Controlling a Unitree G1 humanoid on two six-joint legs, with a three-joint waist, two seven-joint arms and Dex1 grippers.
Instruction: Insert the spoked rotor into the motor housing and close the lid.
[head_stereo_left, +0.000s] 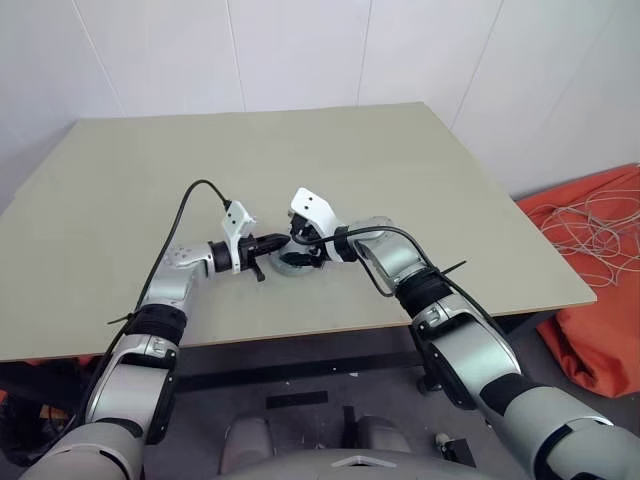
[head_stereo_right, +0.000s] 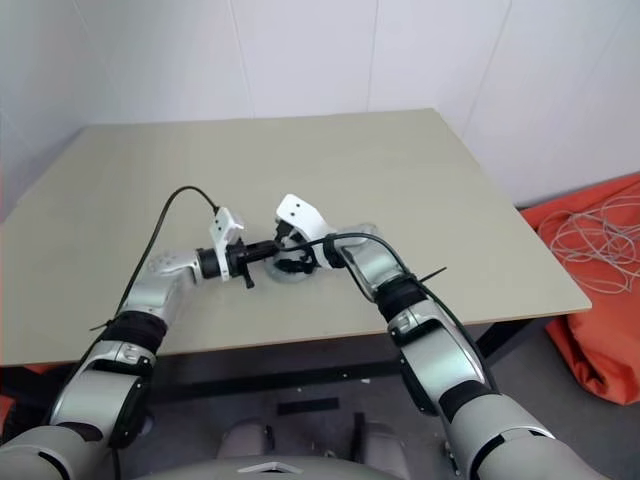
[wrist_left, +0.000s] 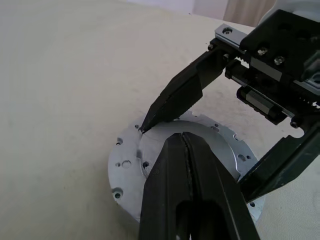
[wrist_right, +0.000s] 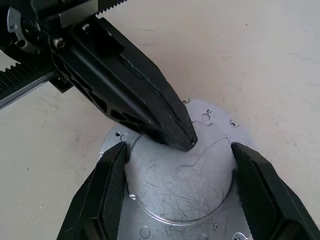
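Left pincer (wrist_right: 185, 142), its two black fingers pressed together with nothing between them, rests its tip on the flat top of the lid (wrist_right: 180, 180), just below and right of the middle of the right wrist view. Right pincer (wrist_right: 180, 165) stands spread wide, one finger (wrist_right: 112, 185) on each side of the raised round centre of the lid, close against its edge; whether the fingers actually touch the metal cannot be told.

The lid lies flat on the desk (head_stereo_left: 330, 160), a little below the middle of the left eye view, at the spot where both arms meet near the desk's front edge. It looks seated over the housing, which is hidden beneath it, as is the rotor; the closing step appears close to done.

To finish well, the press probably needs to go straight down through the lid's centre while the spread pincer keeps the disc from sliding sideways, so it beds evenly and does not tip up on one side.

The lid is round, so it has no long axis across the desk; its scratched face points straight up, and its screw-hole flange (wrist_left: 122, 165) runs level all round.
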